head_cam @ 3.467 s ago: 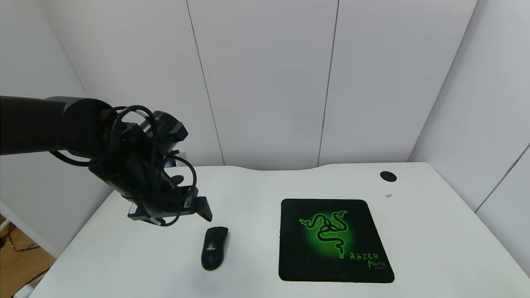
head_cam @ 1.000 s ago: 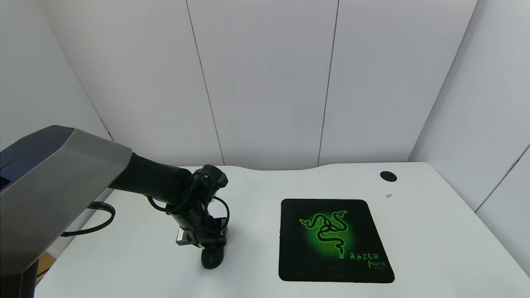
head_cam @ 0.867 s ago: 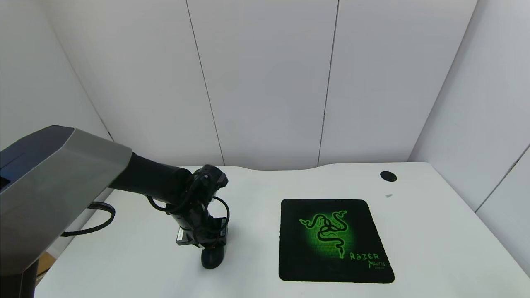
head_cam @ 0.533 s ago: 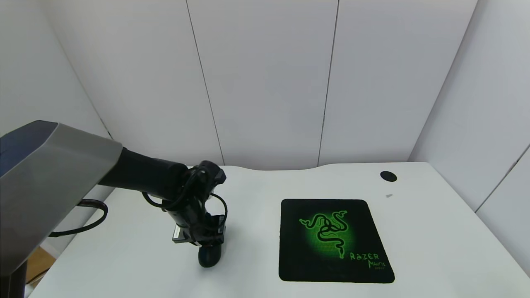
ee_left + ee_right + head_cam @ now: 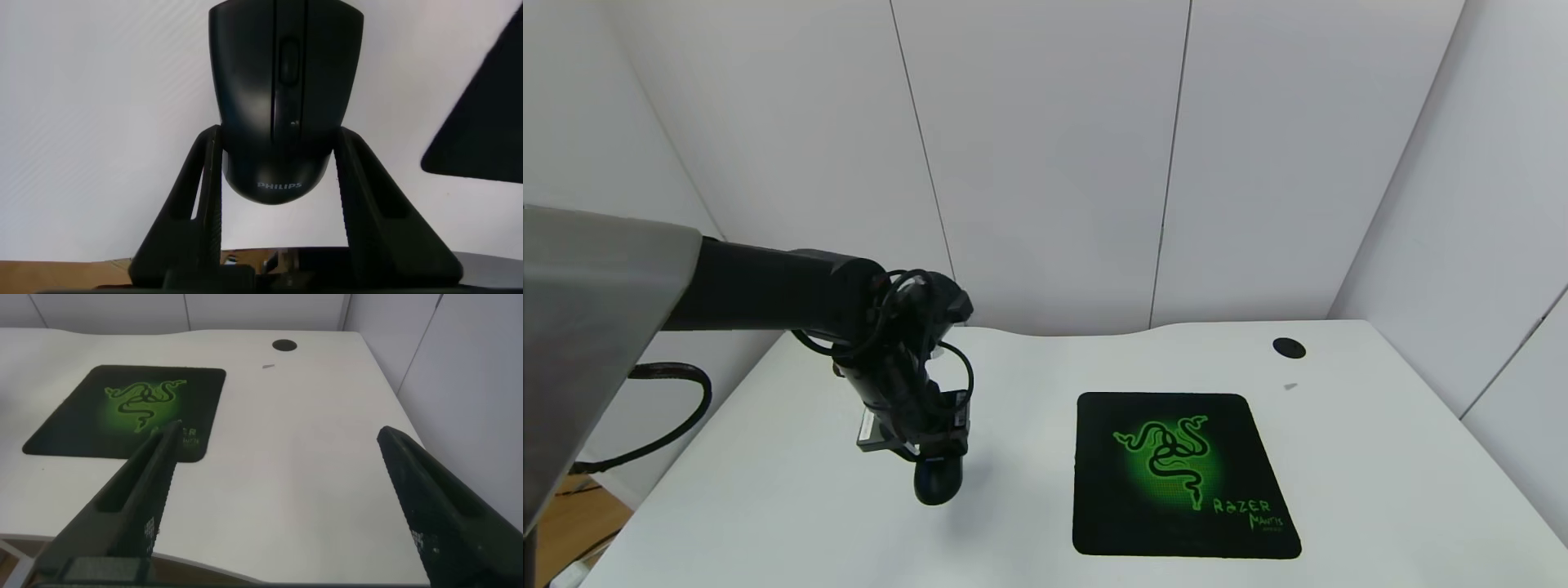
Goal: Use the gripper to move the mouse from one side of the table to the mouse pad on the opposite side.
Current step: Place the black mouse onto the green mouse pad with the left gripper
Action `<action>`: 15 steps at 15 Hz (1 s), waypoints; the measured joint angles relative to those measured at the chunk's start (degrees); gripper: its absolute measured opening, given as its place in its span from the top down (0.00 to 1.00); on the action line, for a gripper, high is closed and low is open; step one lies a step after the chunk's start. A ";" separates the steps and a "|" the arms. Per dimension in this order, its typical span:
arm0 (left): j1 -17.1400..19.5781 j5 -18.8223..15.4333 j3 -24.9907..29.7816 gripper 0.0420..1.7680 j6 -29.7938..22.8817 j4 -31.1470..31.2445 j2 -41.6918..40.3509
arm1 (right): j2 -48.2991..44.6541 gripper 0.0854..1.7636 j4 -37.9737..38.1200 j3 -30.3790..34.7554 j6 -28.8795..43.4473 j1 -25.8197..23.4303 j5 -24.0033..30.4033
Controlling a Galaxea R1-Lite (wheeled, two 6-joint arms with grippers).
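My left gripper [image 5: 938,459] is shut on the black mouse [image 5: 939,482] and holds it a little above the white table [image 5: 792,490], on its left side. In the left wrist view the mouse [image 5: 282,90] sits between the two fingers [image 5: 200,188], with its PHILIPS word toward the camera. The black mouse pad [image 5: 1180,474] with the green snake logo lies flat to the right of the mouse, with a gap between them. A corner of it shows in the left wrist view [image 5: 482,122]. My right gripper [image 5: 278,437] is open and empty over the table's right front part, out of the head view.
A round black cable hole [image 5: 1288,348] and a small grey speck [image 5: 1289,386] lie at the back right. The table's back edge has a curved notch [image 5: 1062,331]. White wall panels stand close behind. The pad [image 5: 122,408] and hole [image 5: 284,345] show in the right wrist view.
My left gripper came down over the mouse and shut on it. In the last half second it rose a little with the mouse, whose shadow now shows on the table.
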 joint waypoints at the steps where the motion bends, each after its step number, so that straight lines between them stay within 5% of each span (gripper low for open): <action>1: -0.94 -0.02 -1.22 0.52 -0.67 0.20 -0.02 | 0.00 0.03 -0.02 0.00 0.00 0.00 0.00; 10: -7.66 0.29 -9.05 0.52 -8.48 0.84 1.41 | 0.00 0.03 -0.02 0.00 0.00 0.00 0.00; 15: -11.50 0.43 -16.93 0.52 -12.04 6.10 4.44 | 0.00 0.03 0.00 0.00 0.02 0.00 -0.02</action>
